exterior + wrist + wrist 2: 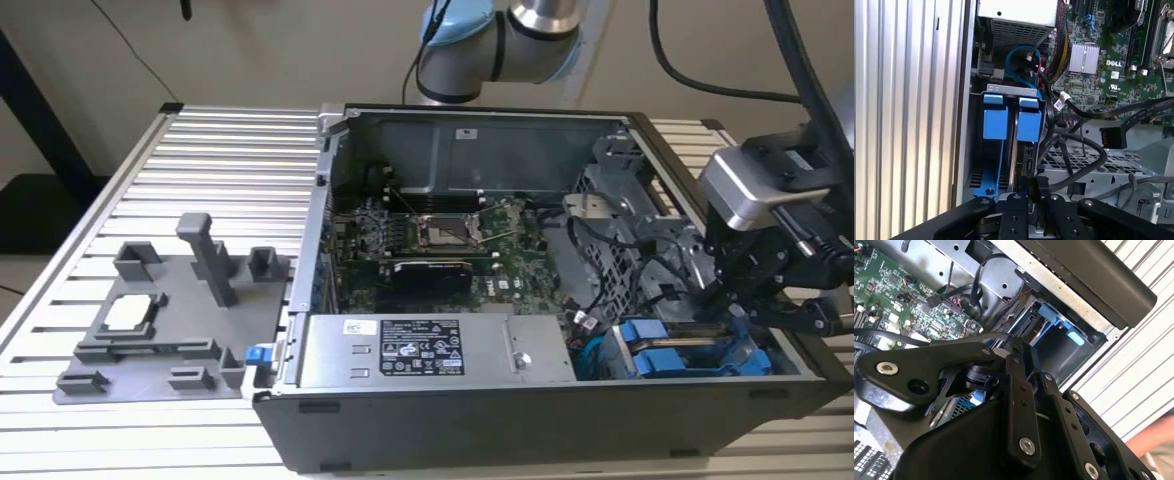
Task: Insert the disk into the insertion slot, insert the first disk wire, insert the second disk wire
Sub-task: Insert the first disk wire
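An open dark grey computer tower case lies on a ribbed aluminium table. In the first wrist view, the flat silver disk in its bright blue plastic carrier appears seated in its slot beside a matching blue carrier, so the wire steps look to be in hand. The black gripper hovers at the disk's rear edge, jaws drawn together; whether they pinch a connector cannot be told. Seating a plug calls for squaring it to the socket among loose black cables

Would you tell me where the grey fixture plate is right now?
The grey fixture plate lies on the slatted table at the exterior view's left, beside the open computer case.
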`<state>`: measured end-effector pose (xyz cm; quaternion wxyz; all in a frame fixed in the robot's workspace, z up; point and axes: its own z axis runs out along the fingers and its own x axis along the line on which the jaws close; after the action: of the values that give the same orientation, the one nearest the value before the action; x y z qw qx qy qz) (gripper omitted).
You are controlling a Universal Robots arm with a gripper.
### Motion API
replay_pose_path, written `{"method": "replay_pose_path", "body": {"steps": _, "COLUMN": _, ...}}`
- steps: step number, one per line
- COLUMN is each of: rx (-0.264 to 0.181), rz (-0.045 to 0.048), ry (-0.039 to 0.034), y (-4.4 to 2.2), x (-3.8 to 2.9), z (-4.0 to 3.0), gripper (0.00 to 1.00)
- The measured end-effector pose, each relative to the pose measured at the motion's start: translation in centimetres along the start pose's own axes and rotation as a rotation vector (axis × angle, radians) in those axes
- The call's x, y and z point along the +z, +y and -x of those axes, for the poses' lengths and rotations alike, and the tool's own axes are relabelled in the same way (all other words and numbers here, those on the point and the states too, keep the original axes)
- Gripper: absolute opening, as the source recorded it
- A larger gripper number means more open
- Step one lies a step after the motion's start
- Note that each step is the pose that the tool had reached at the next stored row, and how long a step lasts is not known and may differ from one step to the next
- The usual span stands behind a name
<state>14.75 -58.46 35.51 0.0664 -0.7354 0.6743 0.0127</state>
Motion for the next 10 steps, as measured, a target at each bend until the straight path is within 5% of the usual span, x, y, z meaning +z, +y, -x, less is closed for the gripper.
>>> {"method": "replay_pose_path", "body": {"steps": 5, "rx": 0.018, "rz": -0.0034, "ry": -0.0164, "y": -0.1, "x": 0.5, "z": -0.07, "gripper": 0.19}}
{"method": "replay_pose_path", "body": {"steps": 10, "rx": 0.021, "rz": 0.0008, "ry": -0.0199, "y": -0.68, "x": 0.93, "z": -0.19, "gripper": 0.19}}
